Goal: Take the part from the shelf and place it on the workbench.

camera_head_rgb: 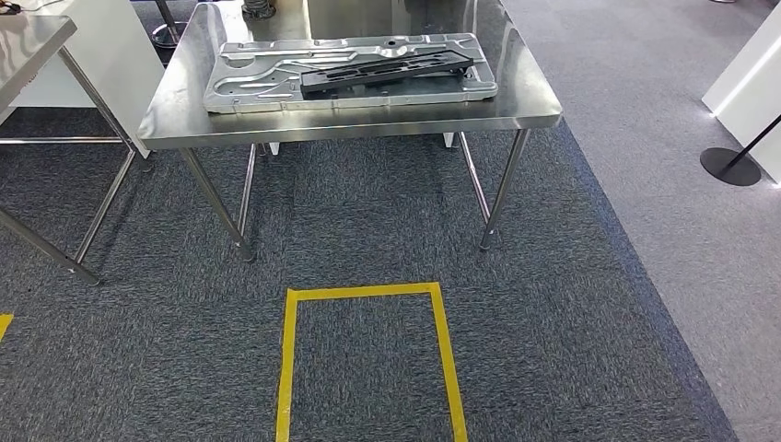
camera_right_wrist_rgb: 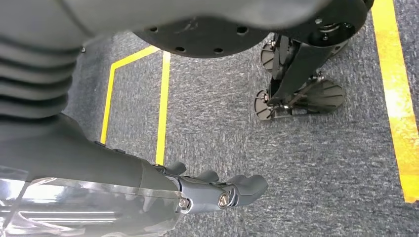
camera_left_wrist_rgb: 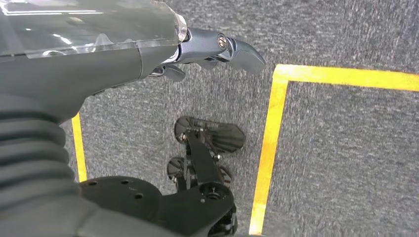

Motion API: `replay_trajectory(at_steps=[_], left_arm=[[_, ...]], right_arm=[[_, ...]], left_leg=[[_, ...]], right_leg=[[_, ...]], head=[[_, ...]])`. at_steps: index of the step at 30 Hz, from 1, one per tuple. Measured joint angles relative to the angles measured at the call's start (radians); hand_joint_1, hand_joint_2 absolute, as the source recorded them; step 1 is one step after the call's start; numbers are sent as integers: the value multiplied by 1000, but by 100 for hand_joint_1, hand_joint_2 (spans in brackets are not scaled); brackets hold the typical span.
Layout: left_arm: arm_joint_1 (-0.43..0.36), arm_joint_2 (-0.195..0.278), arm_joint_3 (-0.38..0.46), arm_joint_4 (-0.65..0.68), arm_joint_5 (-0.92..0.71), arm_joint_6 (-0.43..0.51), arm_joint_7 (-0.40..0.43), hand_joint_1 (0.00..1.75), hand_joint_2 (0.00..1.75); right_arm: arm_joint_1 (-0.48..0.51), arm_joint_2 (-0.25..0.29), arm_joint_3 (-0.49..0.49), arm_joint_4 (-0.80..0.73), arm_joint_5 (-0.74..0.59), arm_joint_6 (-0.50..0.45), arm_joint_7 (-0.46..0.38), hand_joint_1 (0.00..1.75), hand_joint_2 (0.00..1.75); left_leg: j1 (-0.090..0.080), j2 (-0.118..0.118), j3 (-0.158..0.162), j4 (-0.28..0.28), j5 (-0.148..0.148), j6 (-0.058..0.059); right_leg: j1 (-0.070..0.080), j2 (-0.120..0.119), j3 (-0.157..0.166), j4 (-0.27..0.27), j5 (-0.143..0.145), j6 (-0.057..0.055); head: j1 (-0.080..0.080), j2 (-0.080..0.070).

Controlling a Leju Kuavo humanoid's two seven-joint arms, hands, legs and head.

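A steel workbench [camera_head_rgb: 368, 118] stands ahead in the head view. On it lies a large silver stamped panel [camera_head_rgb: 267, 78], and a long black part [camera_head_rgb: 387, 69] rests across that panel. Both arms hang at my sides. In the left wrist view my left hand [camera_left_wrist_rgb: 212, 49] is over grey carpet with its fingers loosely extended and nothing in them. In the right wrist view my right hand [camera_right_wrist_rgb: 217, 190] also hangs over the carpet, fingers apart and holding nothing.
A yellow tape rectangle [camera_head_rgb: 364, 293] marks the carpet in front of the workbench. A second steel table [camera_head_rgb: 28, 41] stands at the far left. At the right are a black stanchion base [camera_head_rgb: 730, 166] and a white cabinet [camera_head_rgb: 751, 78].
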Motion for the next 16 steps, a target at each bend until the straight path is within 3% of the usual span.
replay_trajectory(at_steps=[1,3,5,7,16], left_arm=[[2,0,-6,0,8,-3,3,0,175],[8,0,-31,0,31,-2,12,0,87],[15,1,-63,-1,62,1,21,0,0],[22,1,-97,-1,95,7,30,0,0],[56,10,-263,-16,238,32,69,0,0]], right_arm=[[1,-2,4,0,-7,0,0,0,175],[5,-6,24,-2,-31,-1,2,0,175],[11,-10,51,-5,-63,-1,3,0,87],[16,-14,79,-9,-97,-2,5,0,0],[44,-29,214,-33,-244,-2,12,0,0]], left_leg=[[0,0,0,0,0,0],[0,0,0,0,0,0],[0,0,-1,0,0,0],[-1,0,-1,0,0,0],[-1,0,-1,1,0,0]], right_leg=[[0,0,0,0,0,0],[0,0,0,0,0,0],[0,0,0,0,1,1],[-1,0,-1,0,1,1],[-1,0,-1,0,1,1]], head=[[0,0],[0,0],[0,0],[0,0],[0,0]])
